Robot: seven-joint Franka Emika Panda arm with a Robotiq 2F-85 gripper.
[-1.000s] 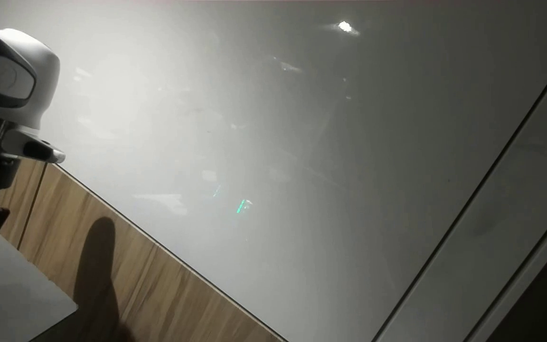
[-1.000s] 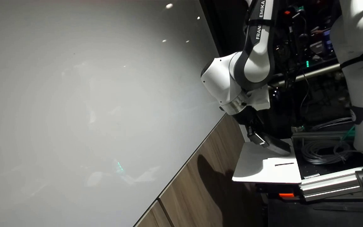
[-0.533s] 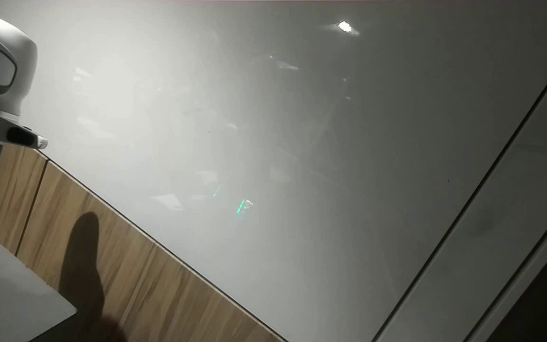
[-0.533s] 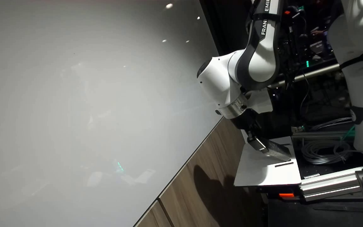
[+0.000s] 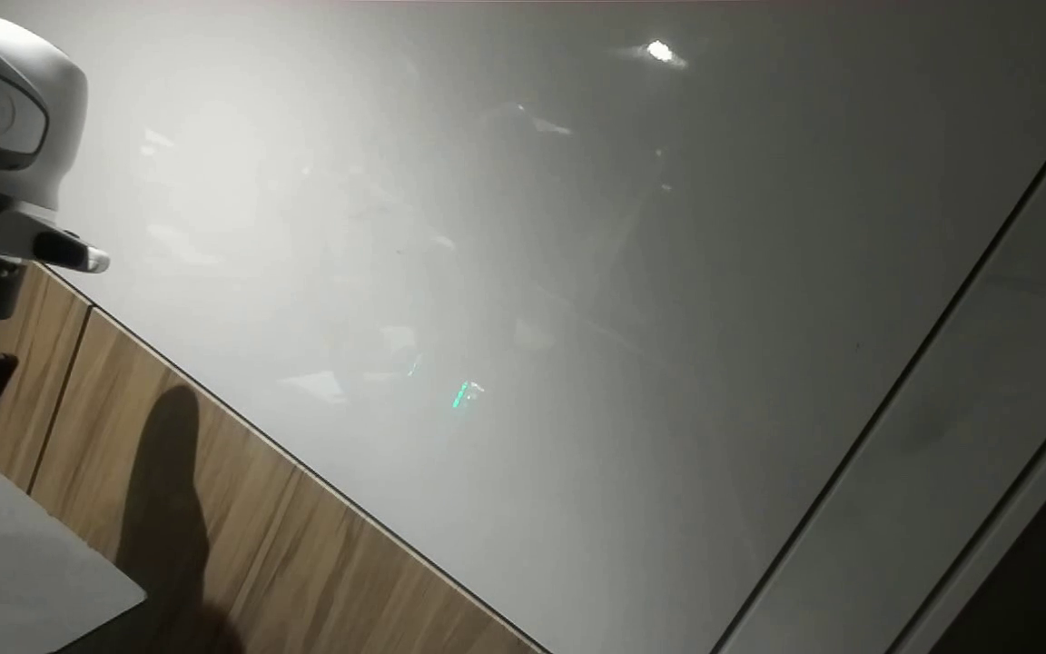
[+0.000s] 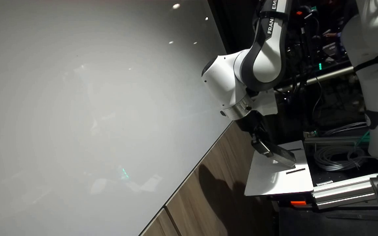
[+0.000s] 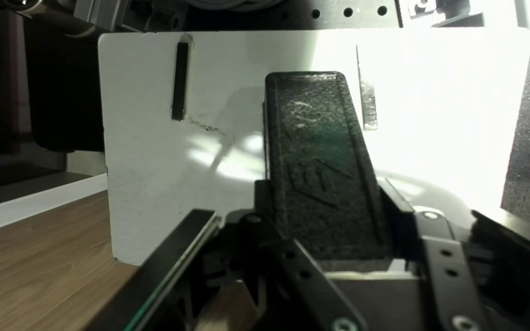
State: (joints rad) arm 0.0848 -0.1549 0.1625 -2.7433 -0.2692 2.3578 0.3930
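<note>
White surface [image 7: 145, 147] is positioned beneath the dark block [image 7: 322, 161], which is clamped at its wrist end between the fingers [image 7: 400, 216]; if the long free end is pressed against that surface, the block may be tilted or levered loose.

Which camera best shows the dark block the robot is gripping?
The wrist view: it shows the dark block close up, marked face visible, clamped in the gripper. In an exterior view it looks small and slanted, the board behind it. In an exterior view whose edge cuts the board, I can't make it out.
</note>
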